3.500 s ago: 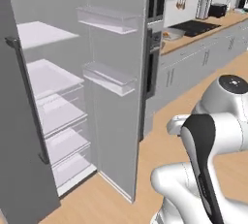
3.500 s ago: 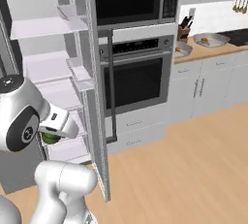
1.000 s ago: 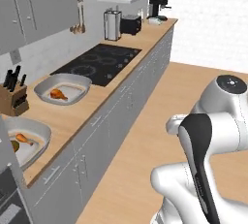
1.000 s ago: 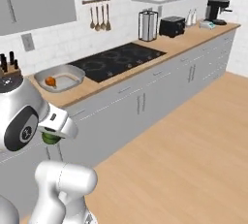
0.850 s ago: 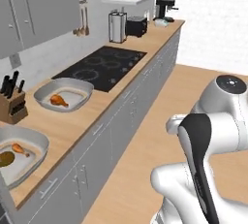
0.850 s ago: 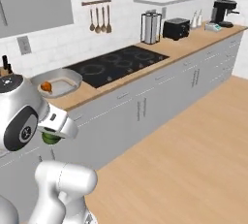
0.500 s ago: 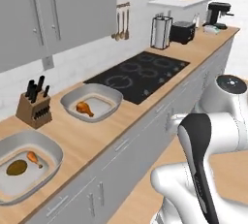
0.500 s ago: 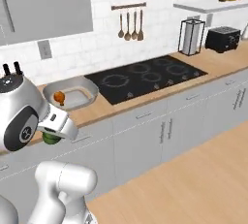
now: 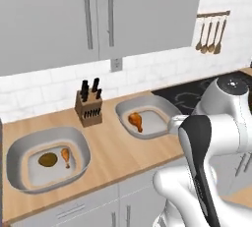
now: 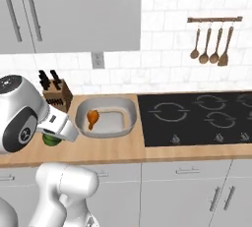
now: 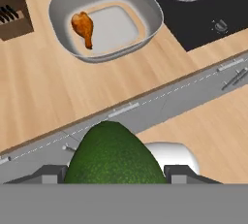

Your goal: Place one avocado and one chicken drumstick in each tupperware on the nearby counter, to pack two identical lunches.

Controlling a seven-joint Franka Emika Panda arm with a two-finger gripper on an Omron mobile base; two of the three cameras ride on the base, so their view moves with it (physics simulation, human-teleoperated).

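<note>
Counter [image 9: 113, 145] in left base view carries two tupperwares: left one [image 9: 19, 150] with avocado [image 9: 47, 159] and drumstick [image 9: 65, 156], right one [image 9: 162, 110] with one drumstick [image 9: 136, 121].
Right base view: knife block [image 10: 57, 98] beside tupperware [image 10: 129, 115].
Hand view: claw [image 11: 114, 172] clamped around green avocado [image 11: 114, 157], above cabinet fronts.

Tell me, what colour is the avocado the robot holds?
Dark green avocado, clearest in the hand view.

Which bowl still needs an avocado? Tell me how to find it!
Find the black glass cooktop on the light wooden counter. Right beside it sits a wide grey tupperware, near the wooden knife block. It holds one orange-brown chicken drumstick only; the other grey tupperware already has a dark avocado too.
</note>
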